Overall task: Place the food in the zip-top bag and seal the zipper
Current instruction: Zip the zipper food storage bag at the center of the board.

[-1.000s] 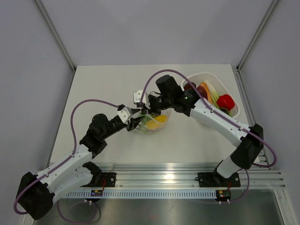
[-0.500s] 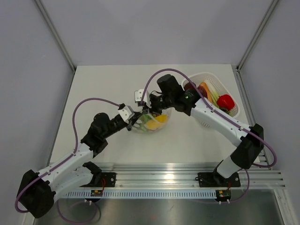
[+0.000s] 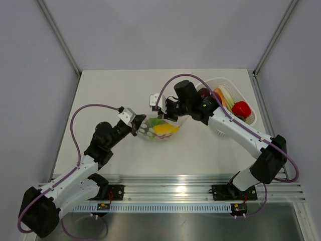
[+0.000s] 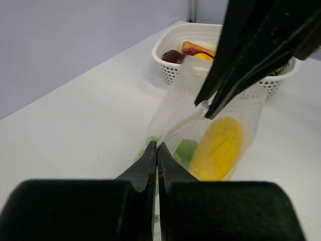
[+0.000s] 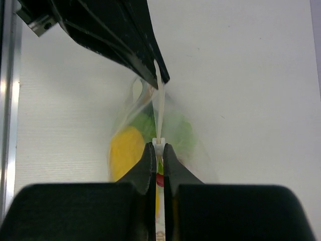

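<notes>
Bag (image 3: 159,129) is held at mid table (image 3: 110,90), left jaws and right jaws each clamped on its zipper (image 5: 160,108). Yellow and green food (image 4: 216,148) is seen inside. If overstretched, the zipper could be pulled from either grip and the food spilled

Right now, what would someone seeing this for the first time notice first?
Mid-table, the left gripper and right gripper are both pinched shut on the zipper of the zip-top bag, stretching it between them. Yellow and green food shows inside the bag; a white basket at far right holds a red pepper.
</notes>
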Tool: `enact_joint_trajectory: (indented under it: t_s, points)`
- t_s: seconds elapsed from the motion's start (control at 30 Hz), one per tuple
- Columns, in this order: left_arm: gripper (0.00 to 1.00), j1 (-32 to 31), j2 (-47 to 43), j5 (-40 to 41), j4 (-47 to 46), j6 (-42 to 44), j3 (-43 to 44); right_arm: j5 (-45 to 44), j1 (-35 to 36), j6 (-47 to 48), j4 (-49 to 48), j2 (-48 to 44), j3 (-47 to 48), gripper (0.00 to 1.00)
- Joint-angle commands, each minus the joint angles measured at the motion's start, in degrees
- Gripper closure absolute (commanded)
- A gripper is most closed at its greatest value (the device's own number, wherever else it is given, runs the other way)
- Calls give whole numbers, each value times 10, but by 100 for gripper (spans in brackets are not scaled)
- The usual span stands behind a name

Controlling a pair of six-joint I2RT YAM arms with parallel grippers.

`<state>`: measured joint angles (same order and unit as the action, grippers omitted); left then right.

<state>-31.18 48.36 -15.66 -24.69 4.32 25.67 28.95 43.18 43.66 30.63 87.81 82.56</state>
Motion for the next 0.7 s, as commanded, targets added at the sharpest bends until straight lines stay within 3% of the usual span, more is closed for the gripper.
enact_joint_trajectory:
  t_s: [0.0, 0.27, 0.67]
  points:
    - [100, 27, -5, 115, -64, -19, 20, -83, -13, -13, 7, -25, -2, 100]
    - [100, 31, 33, 292, -62, -11, 80, -175, -26, -119, 98, -8, 42, 100]
    - [100, 34, 60, 320, -52, -26, 105, -229, -45, -236, 72, -104, -64, 100]
